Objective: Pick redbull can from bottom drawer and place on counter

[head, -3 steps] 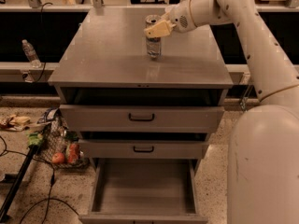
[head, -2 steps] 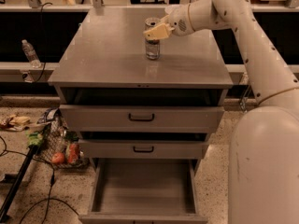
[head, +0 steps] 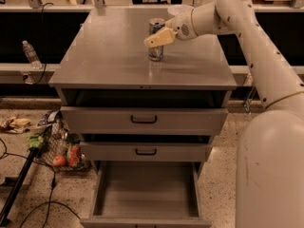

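Shows the redbull can [head: 156,54] upright on the counter [head: 109,56], short of the middle, nearer the front edge than the far one and slightly toward the right side. Places the gripper [head: 155,40] right at the can's middle, level with its body, on the pale arm [head: 247,37] reaching in over the far right corner. Cannot tell from here how wide the gripper is set, or whether it has any hold on the can.

Reads, as a judgement, like the setting-down end of the job: can on its base, well in from every edge, where a nudge is unlikely to send it off the top.

Finds the bottom drawer [head: 145,189] pulled fully out at the foot of the cabinet, most likely to allow reach from above, with nothing visible on its grey floor. Shows the two upper drawers [head: 144,120] nearly shut, contents hidden.

Catches, off the left side, a wire basket [head: 61,151] on the floor holding red and green items, and a water bottle [head: 31,54] on a ledge.
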### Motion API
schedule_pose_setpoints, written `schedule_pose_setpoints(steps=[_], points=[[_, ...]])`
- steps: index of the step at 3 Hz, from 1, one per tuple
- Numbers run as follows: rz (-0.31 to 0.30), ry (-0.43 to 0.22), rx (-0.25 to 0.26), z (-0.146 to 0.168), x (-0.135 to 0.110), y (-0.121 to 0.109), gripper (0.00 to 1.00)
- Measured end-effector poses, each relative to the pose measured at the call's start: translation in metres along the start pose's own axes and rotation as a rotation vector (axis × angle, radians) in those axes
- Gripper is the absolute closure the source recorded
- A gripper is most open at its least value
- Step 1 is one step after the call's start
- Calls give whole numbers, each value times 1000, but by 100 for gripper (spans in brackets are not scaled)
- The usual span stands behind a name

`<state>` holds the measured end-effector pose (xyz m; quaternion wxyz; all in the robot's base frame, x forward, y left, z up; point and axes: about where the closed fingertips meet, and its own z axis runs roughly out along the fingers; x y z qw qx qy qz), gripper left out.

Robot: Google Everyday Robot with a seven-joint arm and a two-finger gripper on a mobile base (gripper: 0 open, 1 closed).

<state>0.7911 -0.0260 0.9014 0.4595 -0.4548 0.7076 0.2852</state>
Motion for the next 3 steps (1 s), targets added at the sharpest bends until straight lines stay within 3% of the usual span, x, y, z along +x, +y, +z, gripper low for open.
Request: schedule_pose_setpoints(steps=[1, 2, 3], points=[[5, -35, 26, -18, -3, 1, 0], [-40, -122, 53, -63, -4, 9, 0], [-45, -124, 62, -71, 2, 7, 0]])
